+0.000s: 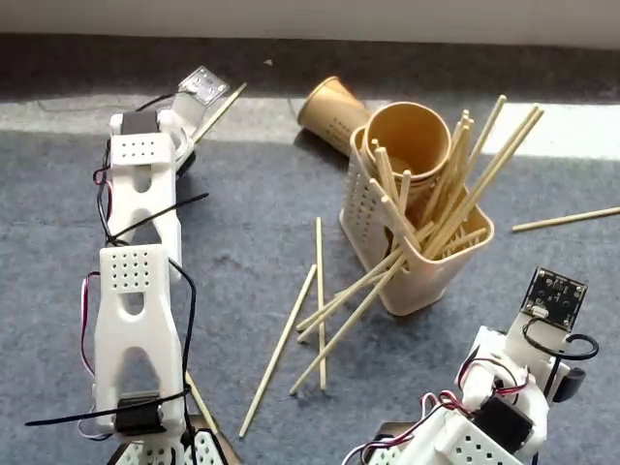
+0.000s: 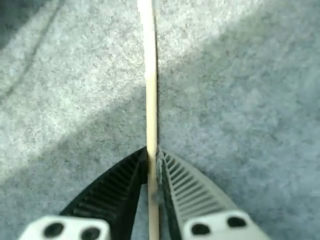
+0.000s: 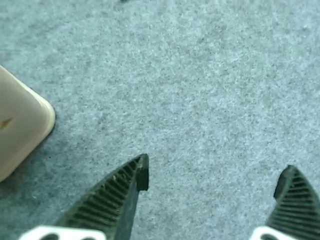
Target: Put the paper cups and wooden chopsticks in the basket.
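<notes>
Right now the left hand (image 2: pixel 151 152) is clamped shut on a chopstick (image 2: pixel 150 90), which runs straight out between the fingers along the hand's own line. From above, that arm's wrist sits at the far left of the table (image 1: pixel 242 223). The chopstick's free end (image 1: pixel 231 98) pokes out past it on a slant, away from the arm and toward the far edge.

The basket (image 1: pixel 441 266) stands well apart from it, across the table on the right arm's side. It is bristling with sticks and holds a cup (image 1: pixel 407 140). A second cup (image 1: pixel 329 111) lies on its side just behind the basket.

As I judge it, the coming move turns on one fact: the basket lies off to the side of the held chopstick, not along its axis. The left arm would have to swing across the table and tip the chopstick end-down over the opening.

The right hand (image 3: pixel 216 172) gapes open and holds nothing, with the basket's corner (image 3: pixel 20 125) just beside it. It is the hand nearer the basket. Loose sticks (image 1: pixel 320 291) lie on the table between the arms.
</notes>
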